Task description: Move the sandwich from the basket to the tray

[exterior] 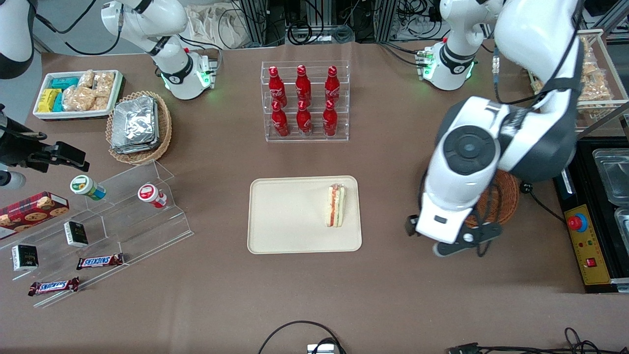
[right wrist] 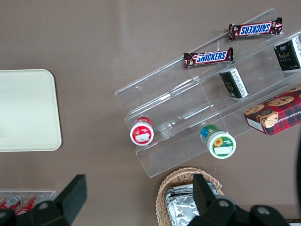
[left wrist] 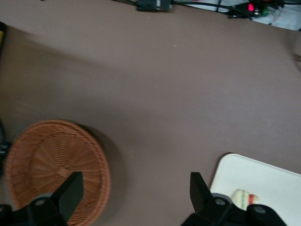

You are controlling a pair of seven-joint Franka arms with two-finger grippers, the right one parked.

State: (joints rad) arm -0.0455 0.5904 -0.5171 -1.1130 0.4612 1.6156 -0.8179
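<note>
- Gripper (left wrist: 134,200): fingers spread wide, nothing between them. It hangs above bare table, between the basket (exterior: 506,196) and the tray (exterior: 275,216), clear of both.
- Basket, wrist view (left wrist: 56,172): interior reads empty, only weave visible. From the front, the arm covers part of it; some of the woven interior shows.
- Sandwich (exterior: 336,205): lying on the tray, close to the rim on the working arm's side, filling edge facing up. Wrist view catches just a corner of it (left wrist: 244,195) on the tray (left wrist: 268,181).
- Judgement: the transfer looks complete. Sandwich is out of the basket and fully inside the tray rim. What's left is at most retracting the arm.
- Room: open brown table all around the gripper, nothing near the fingers. Nearest edges are the basket rim and the tray's rounded corner.
- Bottle rack (exterior: 304,101) stands well apart from the tray, farther from the front camera. Not in the way.
- Risk is low: a straight lift avoids clipping the sandwich or the basket.
</note>
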